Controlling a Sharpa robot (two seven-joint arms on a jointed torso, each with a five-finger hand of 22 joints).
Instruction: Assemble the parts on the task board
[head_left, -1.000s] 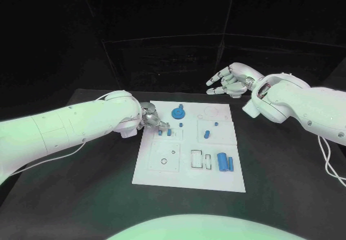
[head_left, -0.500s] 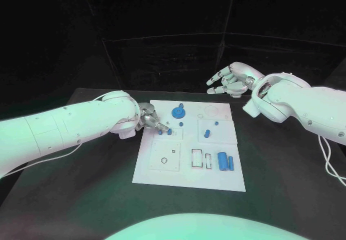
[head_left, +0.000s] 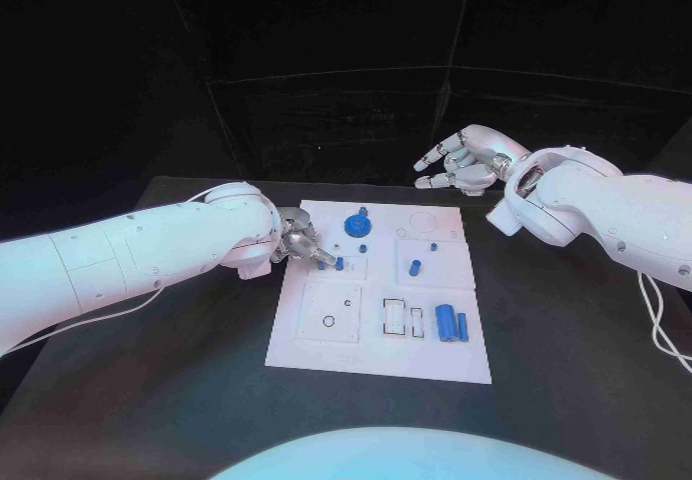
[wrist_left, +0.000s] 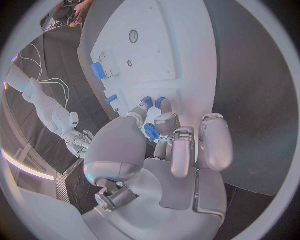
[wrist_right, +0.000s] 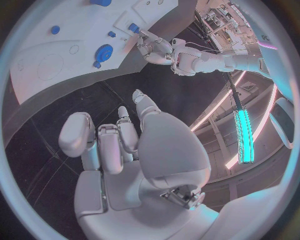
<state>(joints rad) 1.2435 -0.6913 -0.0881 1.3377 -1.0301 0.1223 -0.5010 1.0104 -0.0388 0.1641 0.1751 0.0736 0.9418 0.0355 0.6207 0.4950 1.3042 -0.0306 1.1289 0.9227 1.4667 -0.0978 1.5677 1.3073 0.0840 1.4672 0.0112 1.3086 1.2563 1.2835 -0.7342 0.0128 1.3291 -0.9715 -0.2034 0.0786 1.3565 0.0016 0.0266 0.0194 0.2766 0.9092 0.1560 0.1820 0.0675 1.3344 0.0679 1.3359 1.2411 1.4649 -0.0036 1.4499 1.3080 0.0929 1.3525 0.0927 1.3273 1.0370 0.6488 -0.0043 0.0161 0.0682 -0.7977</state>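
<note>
The white task board (head_left: 382, 345) lies in the middle of the black table. My left hand (head_left: 303, 240) is low over the board's left edge and holds nothing between thumb and a finger. Two small blue pegs (head_left: 330, 265) stand in the board just beyond its fingertips (wrist_left: 167, 121). My right hand (head_left: 462, 160) hovers above the table's far side, off the board, fingers apart and holding nothing. A round blue gear-like part (head_left: 356, 225) sits near the board's far edge, and two blue cylinders (head_left: 451, 325) lie side by side at the near right.
A blue piece (head_left: 415, 267) sits mid-board, with smaller blue bits (head_left: 364, 247) nearby. Two outlined rectangular slots (head_left: 394, 317) lie left of the cylinders. In the right wrist view the board (wrist_right: 37, 80), the gear (wrist_right: 103, 51) and my left hand (wrist_right: 159, 47) appear beyond my right hand (wrist_right: 119, 145).
</note>
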